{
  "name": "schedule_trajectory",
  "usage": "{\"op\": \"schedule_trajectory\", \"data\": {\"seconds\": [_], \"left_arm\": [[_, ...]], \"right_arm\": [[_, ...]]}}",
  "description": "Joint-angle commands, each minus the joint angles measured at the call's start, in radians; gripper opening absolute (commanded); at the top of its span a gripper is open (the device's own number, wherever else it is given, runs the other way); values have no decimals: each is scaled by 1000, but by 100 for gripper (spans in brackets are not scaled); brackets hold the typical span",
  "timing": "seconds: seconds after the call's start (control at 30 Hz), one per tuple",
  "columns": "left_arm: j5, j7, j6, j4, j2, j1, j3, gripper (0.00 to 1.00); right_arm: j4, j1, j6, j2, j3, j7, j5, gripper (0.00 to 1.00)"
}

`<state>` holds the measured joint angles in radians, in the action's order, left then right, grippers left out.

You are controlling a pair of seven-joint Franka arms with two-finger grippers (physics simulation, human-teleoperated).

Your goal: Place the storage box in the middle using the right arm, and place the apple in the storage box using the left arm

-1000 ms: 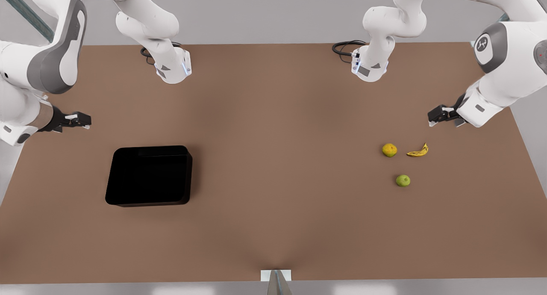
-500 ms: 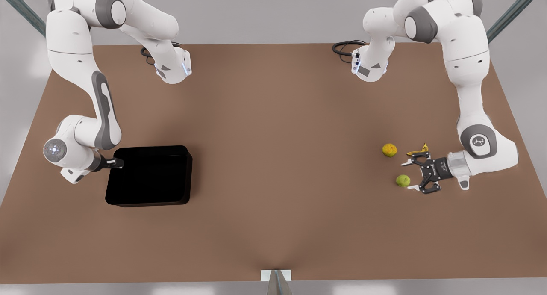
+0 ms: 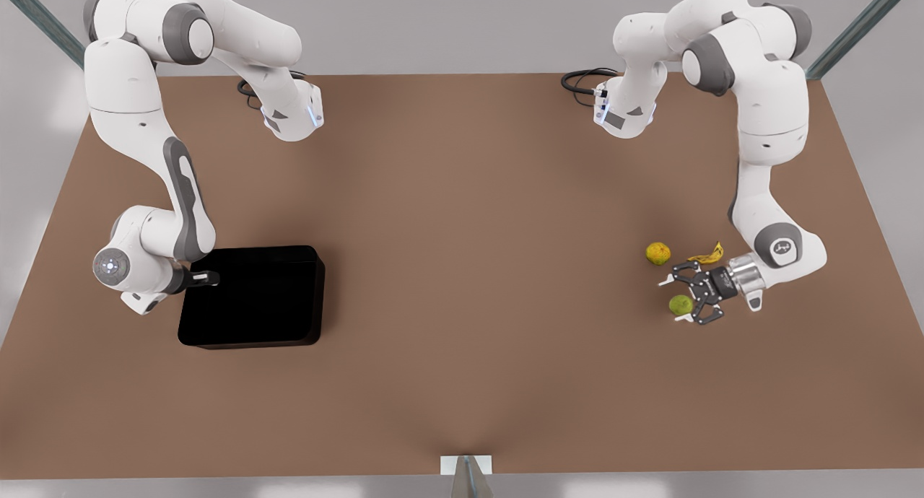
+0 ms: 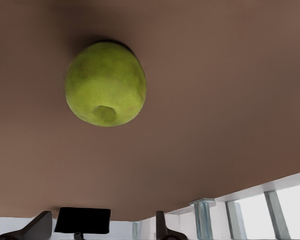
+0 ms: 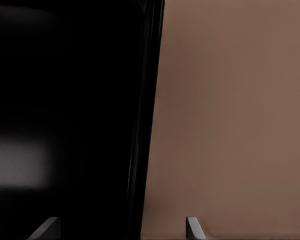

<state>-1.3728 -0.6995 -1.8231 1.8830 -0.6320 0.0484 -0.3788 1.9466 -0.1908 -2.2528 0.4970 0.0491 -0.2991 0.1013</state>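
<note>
A: What's biggest on the tabletop (image 3: pixel 462 267)?

B: The black storage box (image 3: pixel 253 296), lying toward the front view's left, well short of the middle. Open brown surface runs from its right wall across the whole centre.

A: And the right gripper (image 3: pixel 209 277)?

B: It sits at the box's left wall, near the upper corner. In the right wrist view the wall's rim (image 5: pixel 145 125) runs between the two fingertips (image 5: pixel 192 227), one over the dark inside, one over bare tabletop. The fingers are spread on either side of the wall and I can't see them pressing it.

A: The other side?

B: The left gripper (image 3: pixel 677 299) is low by the fruit, its wide fingers spread apart around the apple (image 3: pixel 680 304). They hold nothing yet. In the left wrist view the apple (image 4: pixel 105 83) rests on the tabletop straight ahead of the fingertips.

A: Anything crowding it?

B: An orange fruit (image 3: pixel 657 252) and a banana (image 3: pixel 707 255) lie just behind the gripper, apart from the apple. Toward the centre it's bare.
</note>
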Motion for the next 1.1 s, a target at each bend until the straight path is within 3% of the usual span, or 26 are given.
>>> {"op": "schedule_trajectory", "data": {"seconds": [0.0, 0.27, 0.5, 0.83, 0.97, 1.07], "left_arm": [[-8, 0, -2, -1, 0, -1, 0, 100], [-28, 5, -5, -25, -48, -70, 11, 99], [-143, 80, -51, -10, -94, -70, 58, 99], [-129, 161, -56, -7, -133, -78, 37, 99], [-129, 172, -55, -7, -135, -93, 37, 93], [-129, 172, -56, -7, -141, -93, 37, 89]], "right_arm": [[0, 1, 5, 0, 0, 0, 0, 45], [-2, -2, 27, 1, -2, -3, 0, 41], [-9, -6, 29, 11, -5, -14, 1, 26], [-18, -4, 33, 9, -8, -17, 1, 21], [-40, 1, 35, -2, -12, -40, 0, 21], [-93, 10, 87, -37, -80, -38, -2, 21]]}}
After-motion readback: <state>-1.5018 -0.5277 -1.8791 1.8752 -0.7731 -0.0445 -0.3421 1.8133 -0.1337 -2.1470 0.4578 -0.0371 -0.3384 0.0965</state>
